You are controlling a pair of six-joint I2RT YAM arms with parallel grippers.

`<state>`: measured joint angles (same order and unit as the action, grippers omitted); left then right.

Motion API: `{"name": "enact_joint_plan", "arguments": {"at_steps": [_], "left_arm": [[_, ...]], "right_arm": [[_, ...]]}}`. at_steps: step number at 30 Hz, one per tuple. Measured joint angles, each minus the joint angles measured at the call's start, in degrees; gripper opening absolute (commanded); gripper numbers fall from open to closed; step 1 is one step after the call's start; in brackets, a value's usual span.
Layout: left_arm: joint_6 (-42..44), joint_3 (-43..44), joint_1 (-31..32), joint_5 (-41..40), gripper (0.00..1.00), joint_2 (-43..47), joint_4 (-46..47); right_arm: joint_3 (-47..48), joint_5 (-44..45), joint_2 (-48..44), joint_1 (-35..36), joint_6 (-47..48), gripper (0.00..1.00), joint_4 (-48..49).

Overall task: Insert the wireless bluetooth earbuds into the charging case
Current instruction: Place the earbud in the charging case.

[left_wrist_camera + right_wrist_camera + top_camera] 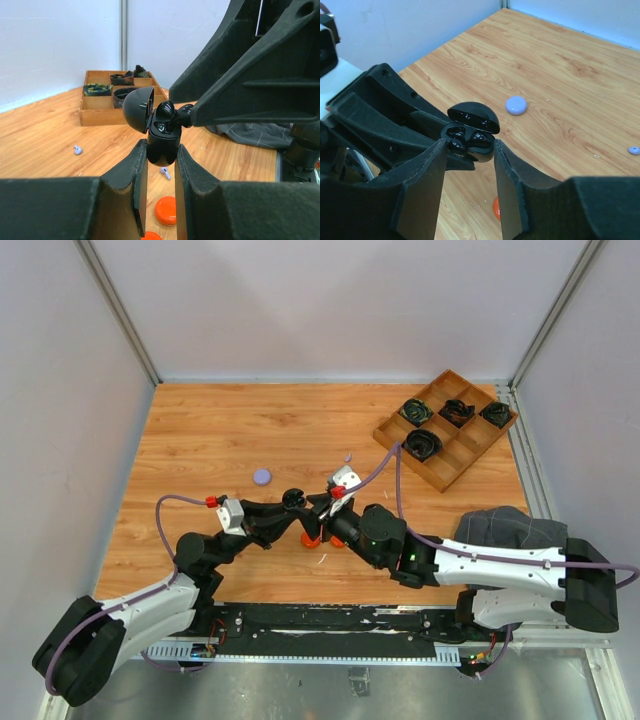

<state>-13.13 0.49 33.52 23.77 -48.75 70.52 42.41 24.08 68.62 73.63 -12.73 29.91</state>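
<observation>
**Item 1.** Glossy black rounded charging case [160, 136], domed lid hinged open. It is raised above the table and pinched at its lower body by the left gripper [161, 150], whose fingers press its two sides.

**Item 2.** Pair of black comma-shaped earbuds [456, 132], both at the case's wells. One looks seated. The other [167, 112] stands proud of the rim in the left wrist view, and whether it is fully home cannot be told.

**Item 3.** Right gripper [470, 145], fingers spread either side of the case mouth, pinching nothing visible. One fingertip lies just beside the raised bud.

**Item 4.** Two small lilac earbuds [77, 149] [165, 172], loose on the wood-grain tabletop [200, 440], well apart.

**Item 5.** Flat lilac disc [515, 105] and two orange discs [312, 538], on the table near the arms.

**Item 6.** Wooden compartment tray [470, 455] holding coiled dark cables, at the far right. Grey cloth [505, 528] beside the right arm.

**Status.** The black pair is judged in or nearly in. The proud bud probably needs pressing down, and the lid is not yet closed. The lilac buds are untouched. No orange buds are visible.
</observation>
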Motion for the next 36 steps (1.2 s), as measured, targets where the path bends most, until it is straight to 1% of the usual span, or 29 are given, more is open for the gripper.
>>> {"name": "enact_joint_plan", "arguments": {"at_steps": [6, 15, 19, 26, 36], "left_arm": [[0.0, 0.0, 0.0, 0.0, 0.00, -1.0, 1.0], [0.0, 0.0, 0.0, 0.6, 0.00, -1.8, 1.2], [0.0, 0.0, 0.0, 0.8, 0.00, -2.1, 1.2], [0.0, 0.0, 0.0, 1.0, 0.00, -2.2, 1.3], [0.0, 0.0, 0.0, 1.4, 0.00, -3.0, 1.3]], "right_arm": [[3.7, -4.6, -1.9, 0.0, 1.0, 0.51, -5.4], [8.2, -9.6, -4.0, -0.3, -0.3, 0.53, -15.5], [10.4, -11.1, -3.8, -2.0, -2.2, 0.53, -19.7], [10.7, -13.2, -1.9, -5.5, -5.7, 0.53, -23.7], [11.8, -16.2, 0.3, -5.9, -7.3, 0.52, -26.0]]}}
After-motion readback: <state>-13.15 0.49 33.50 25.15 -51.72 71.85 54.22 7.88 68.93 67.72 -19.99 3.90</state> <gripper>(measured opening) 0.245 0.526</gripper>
